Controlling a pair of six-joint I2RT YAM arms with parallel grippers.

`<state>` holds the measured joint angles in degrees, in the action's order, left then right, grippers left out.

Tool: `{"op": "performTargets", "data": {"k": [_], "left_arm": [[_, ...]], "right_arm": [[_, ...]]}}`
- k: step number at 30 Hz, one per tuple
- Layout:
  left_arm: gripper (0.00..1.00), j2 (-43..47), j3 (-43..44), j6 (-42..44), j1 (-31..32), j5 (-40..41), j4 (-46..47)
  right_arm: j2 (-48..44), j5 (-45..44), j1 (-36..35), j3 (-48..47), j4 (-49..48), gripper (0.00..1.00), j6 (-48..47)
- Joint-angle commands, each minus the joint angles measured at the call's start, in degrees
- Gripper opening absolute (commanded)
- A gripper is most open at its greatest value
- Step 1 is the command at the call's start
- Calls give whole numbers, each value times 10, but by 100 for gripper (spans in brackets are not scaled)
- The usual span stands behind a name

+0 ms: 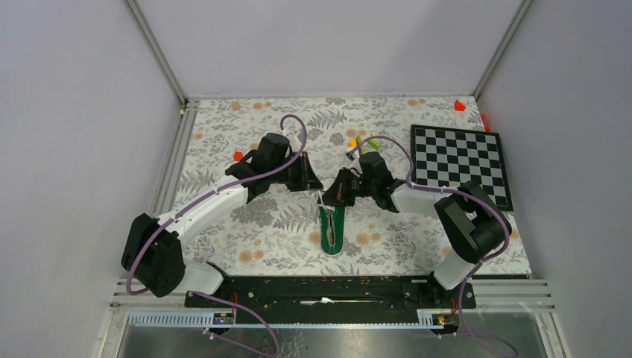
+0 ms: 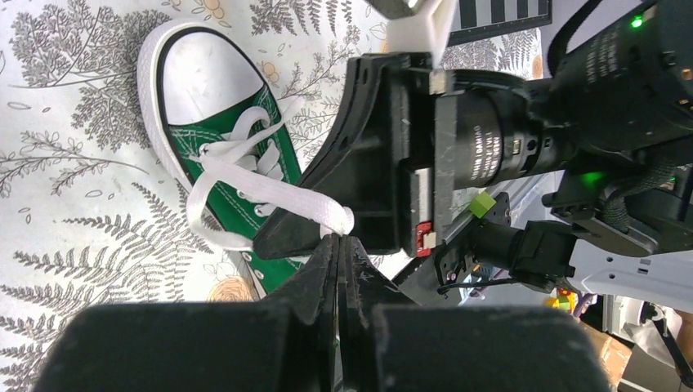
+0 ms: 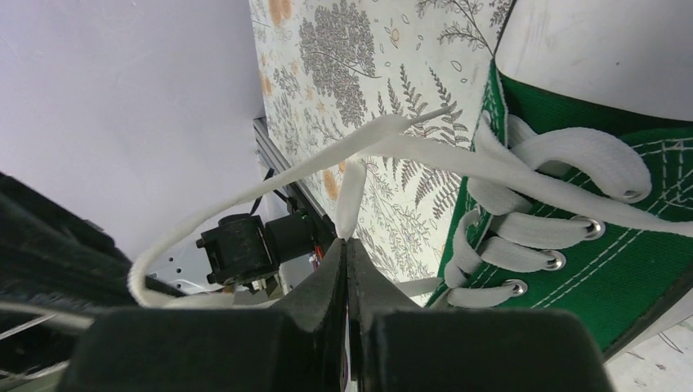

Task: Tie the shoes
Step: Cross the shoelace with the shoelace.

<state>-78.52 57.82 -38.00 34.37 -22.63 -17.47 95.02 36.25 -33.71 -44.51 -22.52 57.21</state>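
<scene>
The green sneaker (image 1: 332,230) lies mid-table with its white toe cap (image 2: 208,82) pointing away from the arm bases. Both grippers meet just above its laced end. My left gripper (image 2: 342,241) is shut on a loop of white lace (image 2: 270,194) that rises from the eyelets; in the top view it sits at the shoe's far end (image 1: 316,188). Close beside it, my right gripper (image 3: 347,242) (image 1: 330,197) is shut on another white lace strand (image 3: 353,184), which runs taut from the shoe (image 3: 588,261). The right gripper's black body (image 2: 392,155) fills the left wrist view.
A black-and-white checkerboard (image 1: 458,160) lies at the right of the floral table. Small red blocks sit at the far right corner (image 1: 459,105) and far left (image 1: 238,156). Small yellow-green bits (image 1: 363,141) lie behind the right wrist. Grey walls enclose the table.
</scene>
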Motion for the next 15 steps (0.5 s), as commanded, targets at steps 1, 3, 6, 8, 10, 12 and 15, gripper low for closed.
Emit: {"op": "performTargets", "data": {"k": [1,3,6,8,10,12,15], "left_arm": [[0,-21,43,28,7,-18,31],[0,-42,57,36,9,-26,25],[0,-81,91,52,13,-29,5],[0,-104,107,61,16,-24,-6],[0,-126,120,66,20,-21,-10],[0,-140,133,67,22,-22,-10],[4,-160,147,68,25,-25,-10]], "right_arm": [[12,37,2,-6,-30,0,0],[14,51,2,0,-42,0,4],[9,69,2,16,-56,0,7],[0,74,2,29,-59,0,5],[-8,79,2,44,-66,0,5],[-13,82,3,58,-72,0,7],[-9,88,2,76,-102,0,22]]}}
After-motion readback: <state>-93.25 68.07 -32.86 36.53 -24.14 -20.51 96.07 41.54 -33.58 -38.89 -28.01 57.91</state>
